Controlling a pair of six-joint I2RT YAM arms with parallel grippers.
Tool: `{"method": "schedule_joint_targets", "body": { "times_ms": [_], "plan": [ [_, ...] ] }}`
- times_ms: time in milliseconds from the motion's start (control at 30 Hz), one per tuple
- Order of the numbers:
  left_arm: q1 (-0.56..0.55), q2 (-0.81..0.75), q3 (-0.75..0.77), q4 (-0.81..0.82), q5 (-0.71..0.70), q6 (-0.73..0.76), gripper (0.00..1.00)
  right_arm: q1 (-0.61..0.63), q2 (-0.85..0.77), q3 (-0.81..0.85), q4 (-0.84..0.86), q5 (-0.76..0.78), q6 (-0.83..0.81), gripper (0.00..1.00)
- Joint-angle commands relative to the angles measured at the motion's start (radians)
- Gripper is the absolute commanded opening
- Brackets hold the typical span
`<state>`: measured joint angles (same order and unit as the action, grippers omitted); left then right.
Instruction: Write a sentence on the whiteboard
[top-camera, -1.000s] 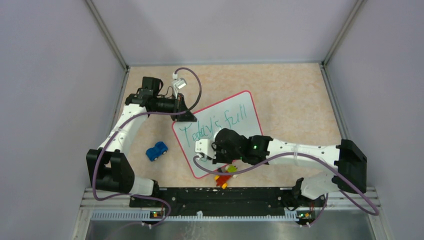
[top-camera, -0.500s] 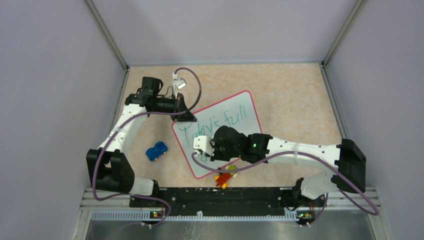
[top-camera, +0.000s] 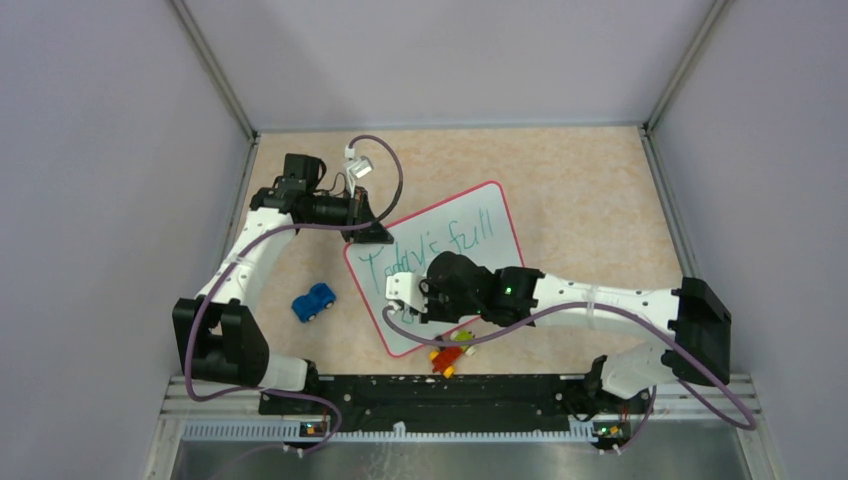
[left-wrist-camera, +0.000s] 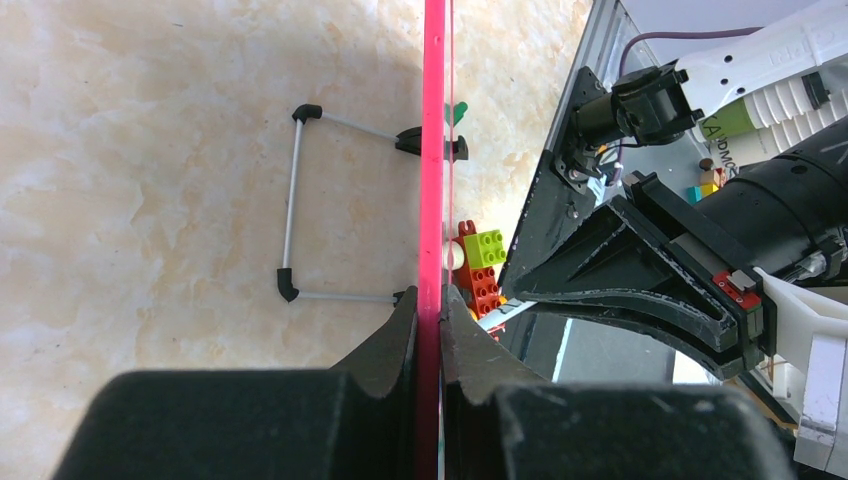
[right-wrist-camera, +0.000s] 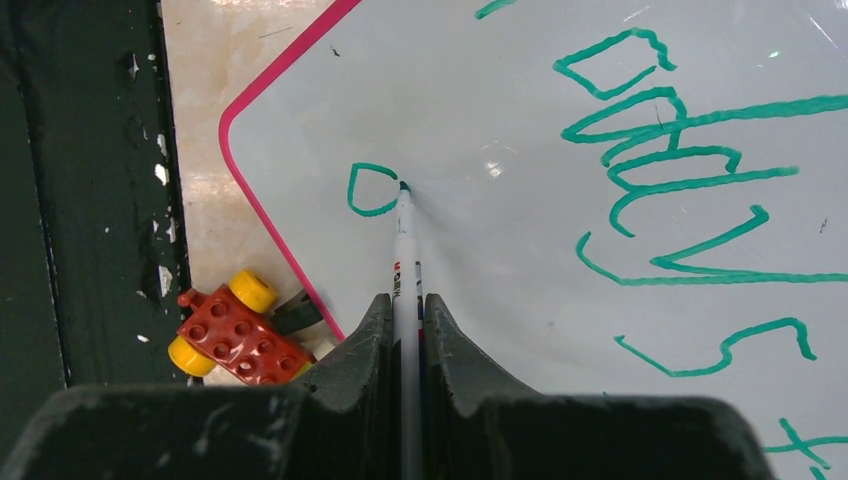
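Low in the right wrist view, the right claw (right-wrist-camera: 405, 305) is pressed together on a marker (right-wrist-camera: 404, 255). Its tip touches the whiteboard (right-wrist-camera: 500, 300) beside a small green loop near the rounded corner, and a red and yellow brick toy (right-wrist-camera: 232, 332) sits just off that corner. Beyond the loop runs the sentence (top-camera: 432, 246), reading "Today's full". Farther back, the left claw (left-wrist-camera: 430, 312) pinches the board's red rim edge-on.
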<state>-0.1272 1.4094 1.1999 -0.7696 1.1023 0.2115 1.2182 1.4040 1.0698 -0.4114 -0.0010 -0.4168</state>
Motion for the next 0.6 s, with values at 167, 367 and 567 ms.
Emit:
{"method": "schedule_joint_targets", "body": {
  "times_ms": [167, 367, 567],
  "plan": [
    [-0.002, -0.006, -0.008, 0.001, -0.023, 0.003, 0.0, 0.012, -0.052, 0.016, 0.011, -0.034, -0.025, 0.0],
    [-0.002, -0.002, -0.004, 0.0, -0.024, 0.0, 0.0, 0.004, -0.126, -0.028, 0.004, -0.083, -0.031, 0.0],
    [-0.002, -0.006, -0.007, -0.002, -0.027, 0.003, 0.0, -0.052, -0.153, -0.039, -0.012, -0.06, -0.026, 0.0]
  ]
}}
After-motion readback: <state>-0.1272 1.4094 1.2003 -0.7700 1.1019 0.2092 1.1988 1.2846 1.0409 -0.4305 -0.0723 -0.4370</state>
